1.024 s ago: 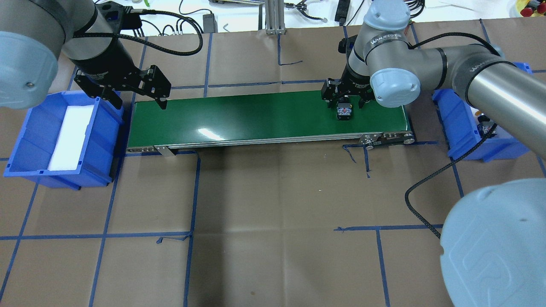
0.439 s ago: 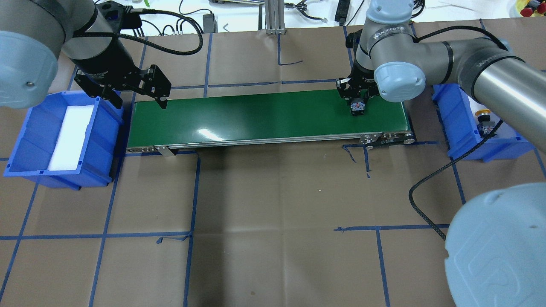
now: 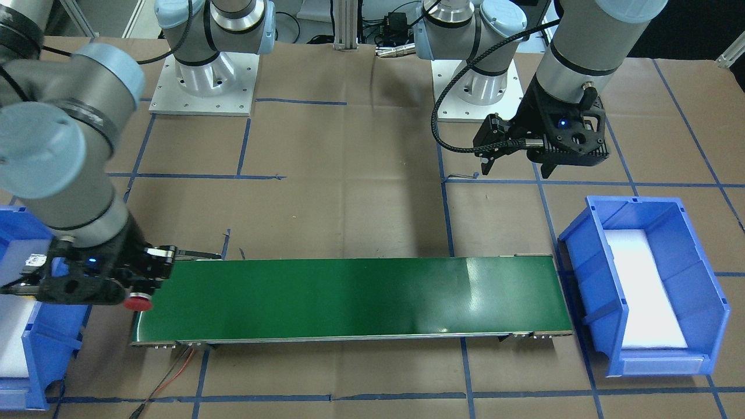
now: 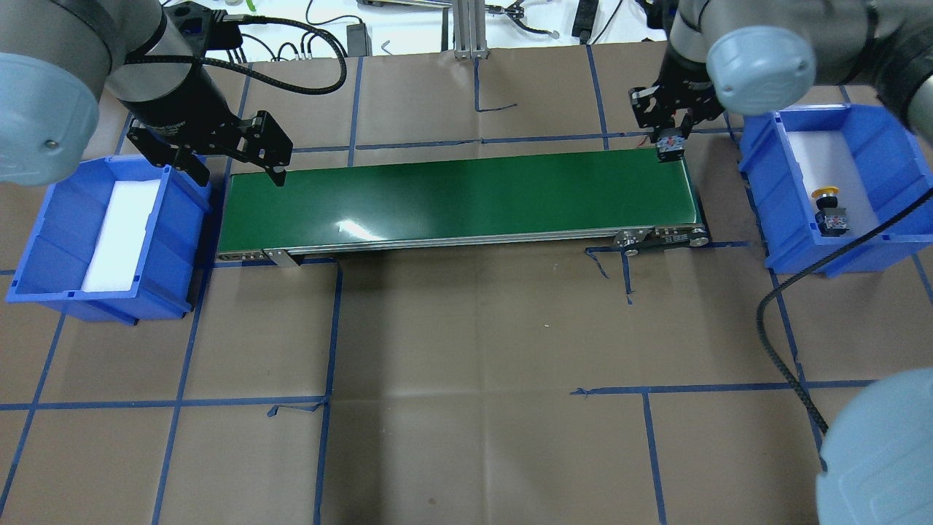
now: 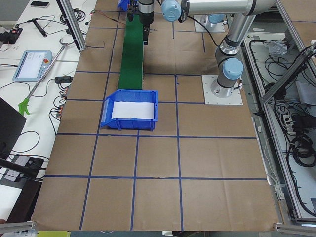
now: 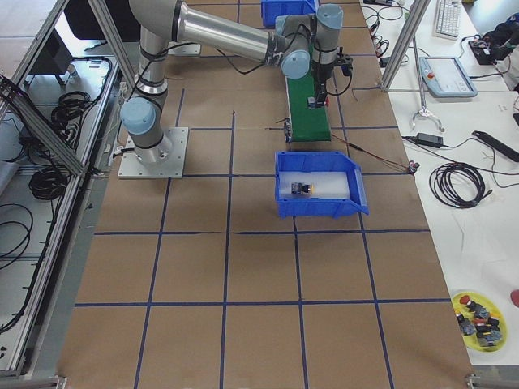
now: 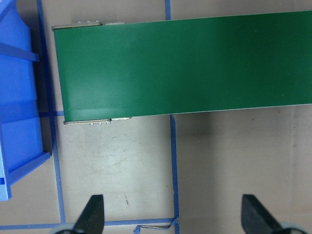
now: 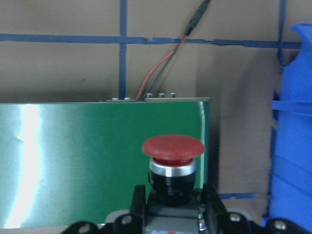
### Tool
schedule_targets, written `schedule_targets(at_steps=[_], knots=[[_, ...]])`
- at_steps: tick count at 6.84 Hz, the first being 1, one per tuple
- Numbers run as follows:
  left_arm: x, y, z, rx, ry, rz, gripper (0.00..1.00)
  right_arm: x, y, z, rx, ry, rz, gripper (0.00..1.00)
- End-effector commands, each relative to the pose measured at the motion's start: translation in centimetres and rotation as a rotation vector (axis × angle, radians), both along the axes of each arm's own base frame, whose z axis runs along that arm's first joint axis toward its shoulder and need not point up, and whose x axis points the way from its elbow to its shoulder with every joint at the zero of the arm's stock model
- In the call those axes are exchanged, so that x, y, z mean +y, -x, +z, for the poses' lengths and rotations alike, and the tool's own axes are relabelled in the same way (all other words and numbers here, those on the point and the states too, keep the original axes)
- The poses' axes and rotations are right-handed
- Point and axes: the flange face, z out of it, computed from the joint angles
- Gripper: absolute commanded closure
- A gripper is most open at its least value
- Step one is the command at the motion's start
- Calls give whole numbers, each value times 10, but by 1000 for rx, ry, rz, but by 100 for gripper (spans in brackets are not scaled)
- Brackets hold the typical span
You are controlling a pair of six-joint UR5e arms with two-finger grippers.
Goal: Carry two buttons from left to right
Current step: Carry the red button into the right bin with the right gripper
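Observation:
The red button (image 8: 173, 148), red mushroom cap over a black neck, is held above the far right end of the green conveyor belt (image 4: 452, 197). My right gripper (image 4: 669, 138) is shut on its grey block; from the front its cap (image 3: 138, 302) points outward under the gripper (image 3: 137, 282). The yellow button (image 4: 829, 208) lies on white foam inside the right blue bin (image 4: 765, 189), also visible as the yellow button (image 6: 302, 189) from the right side. My left gripper (image 4: 239, 169) hangs open and holds nothing over the belt's left end, its fingertips (image 7: 92, 212) wide apart.
The left blue bin (image 4: 44, 240) holds only a white foam pad. A red and black wire (image 8: 161, 68) runs from the belt's right end. Brown paper with blue tape lines covers the table. Cables and tools lie along the far edge.
My right gripper has carried the red button to the right and away from me, from over the belt to its far right corner near the right bin. The left arm has not moved.

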Motion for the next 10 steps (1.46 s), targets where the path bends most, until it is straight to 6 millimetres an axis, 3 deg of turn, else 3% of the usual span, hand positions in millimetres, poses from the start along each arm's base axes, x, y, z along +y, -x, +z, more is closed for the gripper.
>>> schedule_targets(at_steps=[1, 3, 4, 7, 10], knots=[[0, 0, 0, 0, 0, 0, 1, -3, 136, 57, 15, 7, 43, 98], [0, 0, -1, -1, -3, 0, 1, 4, 232, 61, 28, 5, 53, 98], [0, 0, -1, -1, -1, 0, 1, -7, 255, 26, -9, -25, 33, 98], [0, 0, 0, -1, 0, 0, 1, -44, 261, -69, -126, -45, 62, 98], [0, 0, -1, -1, -1, 0, 1, -58, 271, -121, -132, -67, 137, 98]])
